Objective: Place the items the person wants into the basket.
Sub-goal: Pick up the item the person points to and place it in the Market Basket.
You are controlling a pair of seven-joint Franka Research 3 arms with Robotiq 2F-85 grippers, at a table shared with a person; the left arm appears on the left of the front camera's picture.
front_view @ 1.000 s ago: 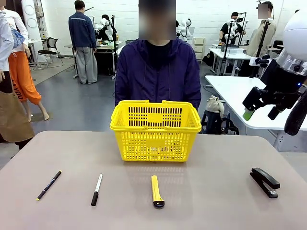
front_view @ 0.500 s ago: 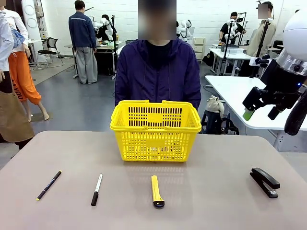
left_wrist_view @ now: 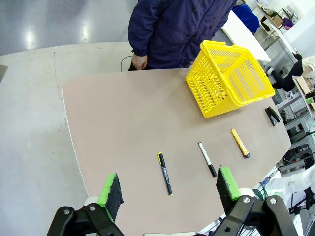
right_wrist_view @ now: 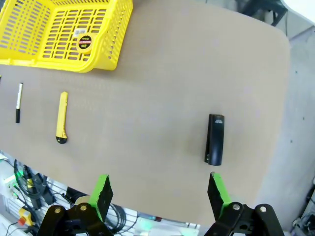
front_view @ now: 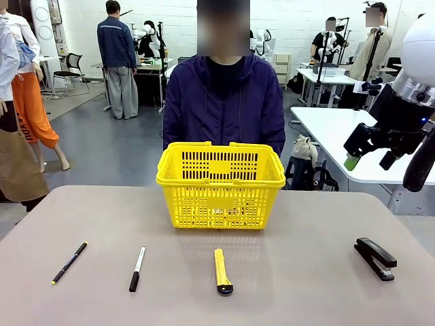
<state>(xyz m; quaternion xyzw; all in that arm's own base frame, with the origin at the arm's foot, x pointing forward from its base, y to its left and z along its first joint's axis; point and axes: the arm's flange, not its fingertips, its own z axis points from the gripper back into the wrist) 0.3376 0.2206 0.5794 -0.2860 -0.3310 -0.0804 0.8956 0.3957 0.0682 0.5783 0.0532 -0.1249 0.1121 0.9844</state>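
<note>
1. Left gripper (left_wrist_view: pixel 169 189): fingers spread wide, nothing between them. It hangs high above the table's (front_view: pixel 319 224) left edge.
2. Right gripper (right_wrist_view: pixel 159 194): fingers likewise spread and empty, held high off the right side, well clear of every item.
3. Stapler (front_view: pixel 375 257): lies below the right gripper, near the right edge. Leave it.
4. Knife (front_view: pixel 221 270): lies flat in front of the basket (front_view: pixel 221 178), black tip towards you, apart from it.
5. Marker (front_view: pixel 137 268) and pen (front_view: pixel 69 262): left of the knife, well apart from each other, pen outermost.
6. Tape (right_wrist_view: pixel 84 43): already on the basket floor.
7. Person (front_view: pixel 224 102): stands behind the basket. One hand (left_wrist_view: pixel 139 62) hangs at the table's far edge, and I see no pointing.
8. Judgement: you are between picks. One item is delivered; pen and knife are not yet.
9. Next move, as I judge it: watch for the person's choice, then descend with that side's arm, fingers across the item's narrow width. Do not mistake the marker for the pen.
</note>
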